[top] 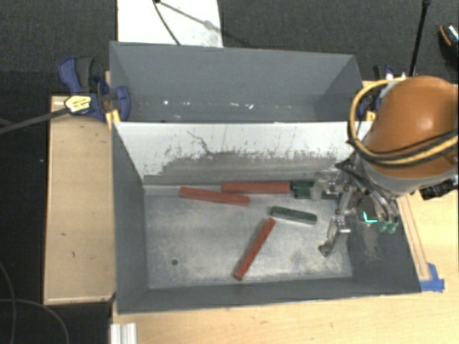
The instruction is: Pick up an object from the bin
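My gripper (331,244) hangs at the right side of the bin, its fingertips near the floor with nothing seen between them. A dark green bar (293,215) lies just to its left, apart from the fingers. Further left, a red bar (254,248) rests diagonally on the floor in the middle of the bin. Another small dark green block (302,188) sits by the back wall, just left of the gripper's upper finger.
Two more red bars lie along the back wall, one (256,187) flat against it and one (214,196) slightly tilted at its left. The arm's orange dome covers the bin's right wall.
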Tool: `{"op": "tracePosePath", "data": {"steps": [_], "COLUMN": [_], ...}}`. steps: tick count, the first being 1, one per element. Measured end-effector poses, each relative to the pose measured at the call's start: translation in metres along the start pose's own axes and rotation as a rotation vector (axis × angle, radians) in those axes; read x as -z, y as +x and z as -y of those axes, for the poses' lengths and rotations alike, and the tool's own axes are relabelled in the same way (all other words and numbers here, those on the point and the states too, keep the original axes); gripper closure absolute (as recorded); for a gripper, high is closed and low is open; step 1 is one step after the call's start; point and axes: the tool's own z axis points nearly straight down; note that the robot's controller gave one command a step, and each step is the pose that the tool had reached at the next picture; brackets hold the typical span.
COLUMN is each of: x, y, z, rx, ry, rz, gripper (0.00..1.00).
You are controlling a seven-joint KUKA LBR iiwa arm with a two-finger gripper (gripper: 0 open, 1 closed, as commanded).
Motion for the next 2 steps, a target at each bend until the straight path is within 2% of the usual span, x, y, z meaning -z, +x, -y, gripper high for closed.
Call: {"op": "tracePosePath", "data": {"steps": [1,2], "x": [-0.174,-0.139], "y": [-0.068,-0.092], "z": [0.025,0.003], "rx": [-0.291,-0.377], "ry": [-0.001,-0.003], "rz": [0.001,0.010], "gripper": [0.00,0.00]}}
